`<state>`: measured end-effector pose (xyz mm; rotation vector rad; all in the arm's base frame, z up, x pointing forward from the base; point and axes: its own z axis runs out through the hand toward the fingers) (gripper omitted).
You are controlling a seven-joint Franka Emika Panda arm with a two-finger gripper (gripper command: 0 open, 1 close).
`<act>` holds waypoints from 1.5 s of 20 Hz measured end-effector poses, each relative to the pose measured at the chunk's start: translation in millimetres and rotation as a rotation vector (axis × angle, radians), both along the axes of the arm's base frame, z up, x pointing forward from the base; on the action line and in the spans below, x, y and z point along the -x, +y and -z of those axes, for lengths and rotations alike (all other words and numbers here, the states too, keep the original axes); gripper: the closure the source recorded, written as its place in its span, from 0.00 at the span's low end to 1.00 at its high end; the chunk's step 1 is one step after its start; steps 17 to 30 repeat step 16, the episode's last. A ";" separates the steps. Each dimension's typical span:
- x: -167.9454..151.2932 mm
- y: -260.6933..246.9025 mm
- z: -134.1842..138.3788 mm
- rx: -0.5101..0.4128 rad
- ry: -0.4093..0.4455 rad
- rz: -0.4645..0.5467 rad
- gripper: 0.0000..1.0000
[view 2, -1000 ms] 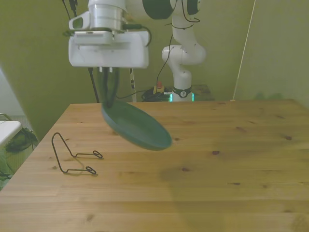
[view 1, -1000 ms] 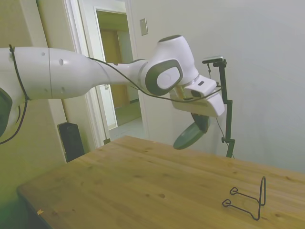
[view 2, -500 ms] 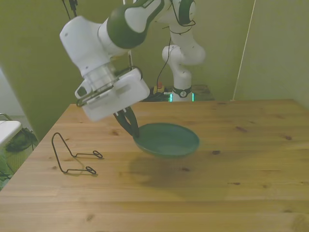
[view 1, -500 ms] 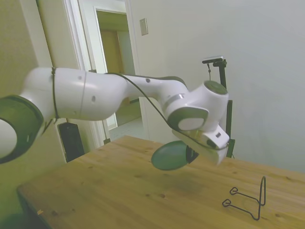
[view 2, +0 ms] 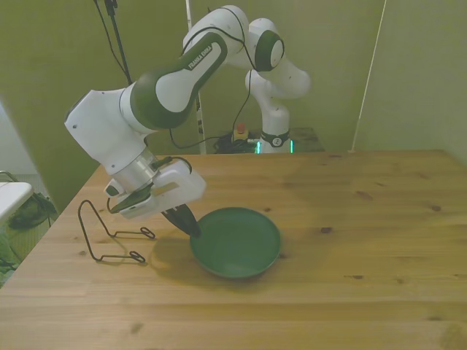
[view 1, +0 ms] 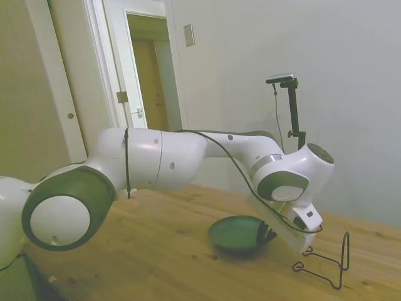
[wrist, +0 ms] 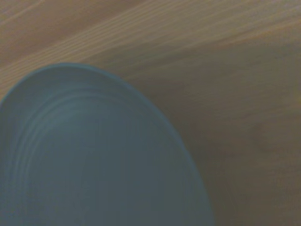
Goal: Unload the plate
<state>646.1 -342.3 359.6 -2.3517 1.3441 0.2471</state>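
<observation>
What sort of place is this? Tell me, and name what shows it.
Probably a robotics lab or test room in an office-type building. A white robot arm works at a bare wooden table, holding a green plate beside a wire stand; plain walls and an open doorway stand behind.

wire stand (view 2: 109,235) just beside gripper (view 2: 191,227)

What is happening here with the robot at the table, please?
A white robot arm holds a dark green plate by its rim, with the end effector shut on the rim. The plate lies flat, on or just above the wooden table. A thin black wire stand stands empty beside it, on the front view's left.
</observation>
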 end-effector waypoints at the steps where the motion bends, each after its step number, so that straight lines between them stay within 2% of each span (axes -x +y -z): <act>1: -1.5 1.8 -0.4 0.012 0.006 -0.006 0.00; 11: -6.1 10.2 -4.2 0.081 0.028 -0.045 0.00; 14: -8.4 23.0 -20.9 0.102 0.011 -0.063 0.00; 16: -7.0 37.7 -44.0 0.123 -0.009 -0.082 0.00; 30: -7.0 37.7 -44.0 0.123 -0.009 -0.082 0.00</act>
